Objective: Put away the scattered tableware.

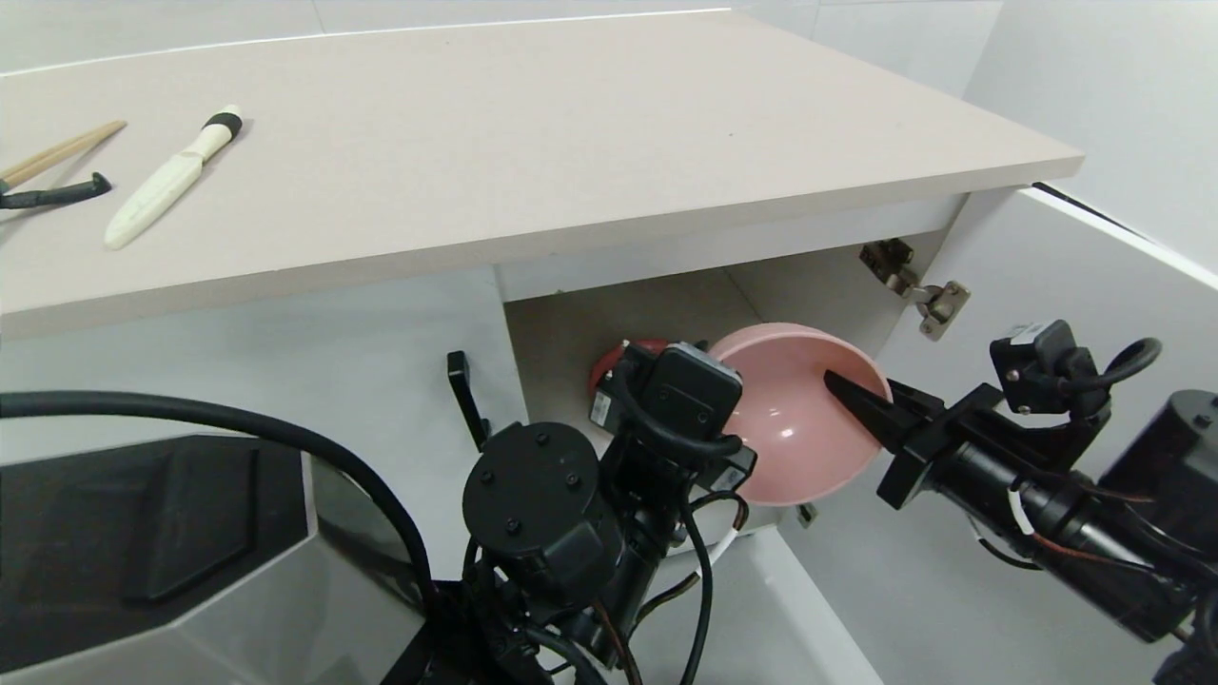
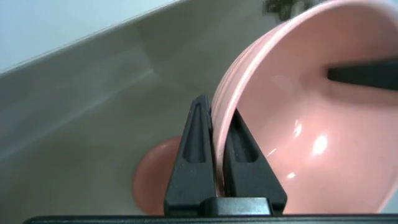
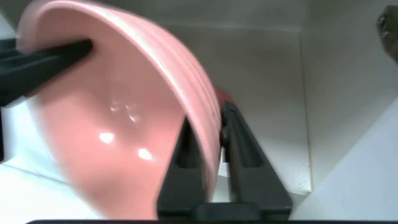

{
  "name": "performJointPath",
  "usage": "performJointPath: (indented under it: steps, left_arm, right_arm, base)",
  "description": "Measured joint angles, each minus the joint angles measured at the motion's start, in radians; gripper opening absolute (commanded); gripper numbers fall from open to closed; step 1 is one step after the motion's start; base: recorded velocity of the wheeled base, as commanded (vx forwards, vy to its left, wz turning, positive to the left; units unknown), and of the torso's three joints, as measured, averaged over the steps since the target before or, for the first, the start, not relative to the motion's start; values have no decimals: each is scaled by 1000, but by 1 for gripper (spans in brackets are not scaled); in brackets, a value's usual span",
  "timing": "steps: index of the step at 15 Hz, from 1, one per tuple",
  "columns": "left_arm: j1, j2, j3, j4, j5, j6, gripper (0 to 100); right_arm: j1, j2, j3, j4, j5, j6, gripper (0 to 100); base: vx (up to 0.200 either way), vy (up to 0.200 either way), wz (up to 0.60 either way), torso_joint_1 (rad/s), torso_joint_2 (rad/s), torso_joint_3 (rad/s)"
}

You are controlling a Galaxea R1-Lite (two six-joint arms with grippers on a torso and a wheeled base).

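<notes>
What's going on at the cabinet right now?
Both arms hold one pink bowl. The left gripper and the right gripper each have their fingers clamped on its rim, on opposite sides. The bowl is tilted in the opening of the cabinet under the counter. A reddish dish sits inside the cabinet. A knife and chopsticks lie on the counter.

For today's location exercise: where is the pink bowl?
Head view, right of centre: the pink bowl hangs tilted at the open cabinet, rim held by left hand and right hand.
</notes>
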Motion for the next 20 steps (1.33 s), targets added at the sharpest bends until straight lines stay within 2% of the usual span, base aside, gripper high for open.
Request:
performJointPath:
  steps: [1, 2, 8, 11, 12, 15, 16, 18, 20]
  left_arm:
    - [2, 1, 2, 3, -6, 0, 0]
    - [0, 1, 3, 1, -18, -1, 100]
    - [-14, -27, 42, 5, -104, 1, 100]
    - [-18, -71, 103, 5, -182, -2, 100]
    - [-16, -93, 124, 5, -196, -5, 100]
    - [-2, -153, 179, 5, -246, -43, 100]
    - [15, -172, 206, 4, -306, -48, 100]
    - [83, -219, 289, 5, -511, -53, 100]
    - [126, -259, 361, 5, -638, -53, 100]
  right_arm:
    - [4, -3, 0, -5, 5, 0, 0]
    - [5, -4, -1, -2, 10, 0, 0]
    - [-14, -5, -2, -3, 17, 0, 0]
    - [-18, -3, -2, -3, 15, 0, 0]
    - [-21, -3, -2, -3, 15, 0, 0]
    - [-33, -1, 0, -3, 13, 0, 0]
    - [-34, -1, 0, -3, 13, 0, 0]
    - [-37, -1, 1, -3, 13, 0, 0]
    - [-37, -1, 2, -3, 13, 0, 0]
  base:
    - [0, 0, 0, 0, 0, 0]
    - [0, 0, 0, 0, 0, 0]
    - [0, 0, 0, 0, 0, 0]
    - [0, 0, 0, 0, 0, 0]
    - [0, 0, 0, 0, 0, 0]
    - [0, 0, 0, 0, 0, 0]
    - [0, 0, 0, 0, 0, 0]
    - [0, 0, 0, 0, 0, 0]
    - [0, 0, 0, 0, 0, 0]
